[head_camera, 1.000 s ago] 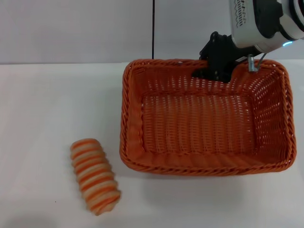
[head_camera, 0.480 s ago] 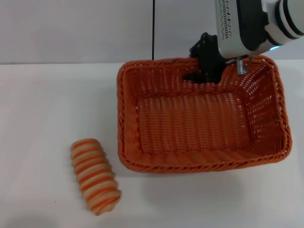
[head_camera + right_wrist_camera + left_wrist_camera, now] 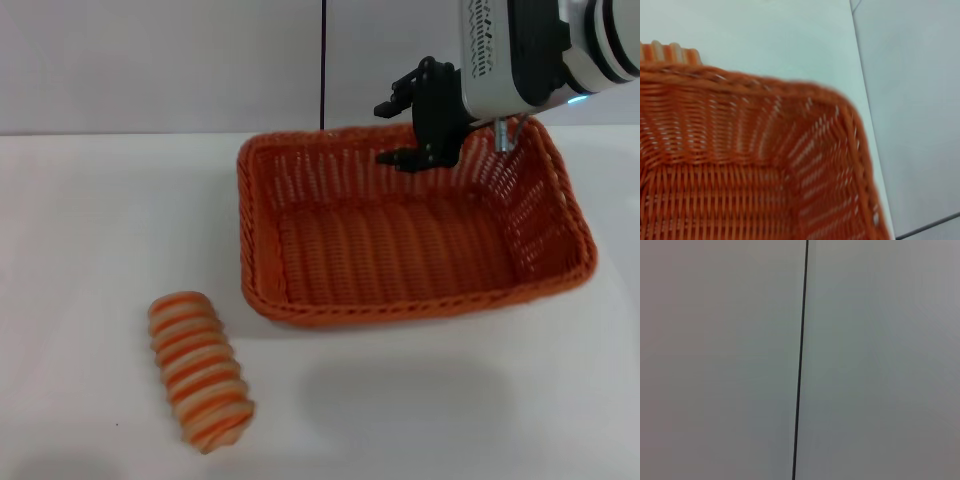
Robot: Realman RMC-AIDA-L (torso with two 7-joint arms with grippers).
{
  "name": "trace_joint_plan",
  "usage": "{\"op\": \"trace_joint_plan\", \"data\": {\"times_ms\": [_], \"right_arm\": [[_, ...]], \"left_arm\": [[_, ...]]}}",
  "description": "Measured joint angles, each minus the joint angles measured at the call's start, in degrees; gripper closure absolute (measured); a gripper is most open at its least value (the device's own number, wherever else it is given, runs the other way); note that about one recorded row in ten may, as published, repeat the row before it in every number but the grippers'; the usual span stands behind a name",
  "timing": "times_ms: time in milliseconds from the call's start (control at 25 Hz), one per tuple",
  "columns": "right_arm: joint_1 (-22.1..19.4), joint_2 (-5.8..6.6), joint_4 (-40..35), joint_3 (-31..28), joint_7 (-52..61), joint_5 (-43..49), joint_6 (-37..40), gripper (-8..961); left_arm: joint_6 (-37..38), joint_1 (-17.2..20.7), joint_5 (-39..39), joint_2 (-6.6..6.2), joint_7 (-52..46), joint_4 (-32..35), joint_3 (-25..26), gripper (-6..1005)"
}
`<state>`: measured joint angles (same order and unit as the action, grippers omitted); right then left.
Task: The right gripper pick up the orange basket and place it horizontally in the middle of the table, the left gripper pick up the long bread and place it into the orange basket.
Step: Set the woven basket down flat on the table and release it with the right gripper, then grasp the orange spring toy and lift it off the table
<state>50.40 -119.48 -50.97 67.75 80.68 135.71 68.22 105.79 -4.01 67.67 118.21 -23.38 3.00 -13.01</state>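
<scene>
The orange basket (image 3: 400,308) rests on the table (image 3: 100,220) right of centre, turned slightly. My right gripper (image 3: 422,150) is opening at the basket's far rim, one finger inside the wall. The right wrist view looks down into the basket (image 3: 740,165), with the end of the long bread (image 3: 670,52) showing past its rim. The long bread (image 3: 198,370) lies on the table at the front left, apart from the basket. My left gripper is out of view; its wrist camera shows only the wall.
A pale grey wall with a thin black vertical seam (image 3: 322,60) stands behind the table. Bare white tabletop lies left of the basket and along the front edge.
The right gripper has moved left with the basket. The basket shifted left and back along the table. The bread has not moved.
</scene>
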Motion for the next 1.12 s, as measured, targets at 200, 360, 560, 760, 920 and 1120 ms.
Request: {"op": "trace_joint_plan", "data": {"times_ms": [200,360,560,760,920,1120], "right_arm": [[-1.9,-0.08,-2.6,0.1,0.1,-0.7,-0.2,317],[-6.1,0.15,-11.1,1.8,3.9,-4.0,0.9,317],[-12.5,0.43,-24.9,1.2,12.2,-7.0,1.8,317],[-19.9,0.31,-34.7,-4.4,17.6,-17.8,3.9,317],[-25.1,0.09,-38.2,-9.1,23.1,-24.5,6.3,317],[-31.6,0.28,-34.1,-18.1,24.2,-37.3,9.6,317]], "left_arm": [[-0.2,-0.6,0.0,0.0,0.0,0.2,0.0,225],[-0.4,-0.9,0.0,0.0,-0.1,0.3,0.0,225],[-0.8,-1.6,0.1,-0.05,-0.4,0.5,-0.1,226],[-1.5,-2.8,0.3,-0.18,-1.4,1.0,-0.4,226],[-5.5,-4.1,0.4,-0.24,-7.1,4.2,-1.8,226],[-11.8,-5.5,0.6,-0.26,-18.8,11.5,-7.7,226]]}}
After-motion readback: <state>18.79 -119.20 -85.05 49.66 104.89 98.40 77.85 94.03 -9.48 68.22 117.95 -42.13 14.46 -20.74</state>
